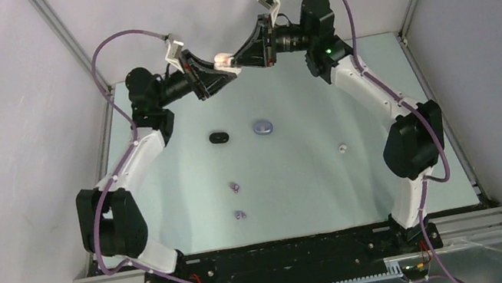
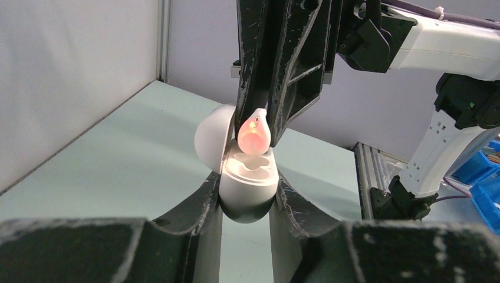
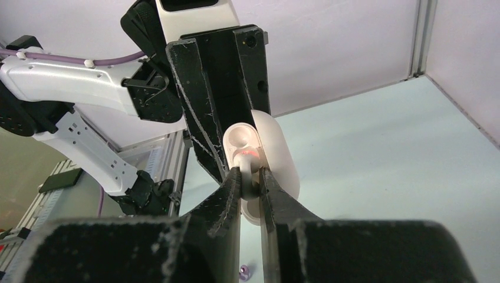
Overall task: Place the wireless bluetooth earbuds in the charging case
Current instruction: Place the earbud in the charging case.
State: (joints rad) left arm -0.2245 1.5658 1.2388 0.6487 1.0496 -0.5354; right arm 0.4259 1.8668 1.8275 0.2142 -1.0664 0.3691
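Both grip at 12 o'clock: left jaws the open charging case (image 2: 247, 190), right jaws the light, probably slippery white-pink earbud (image 2: 255, 134) by its tip.

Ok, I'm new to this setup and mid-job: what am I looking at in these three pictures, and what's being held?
Two robot arms are bolted at the near edge of the table. The overhead picture shows both from above. The other two come from a camera on each wrist, looking along that arm's own jaws. The left jaws clamp an open white charging case. The right jaws pinch a white-pink earbud right at the case's socket, not yet seated. On the table lie a black case, a lavender case, a lavender earbud, a second lavender earbud and a white earbud.
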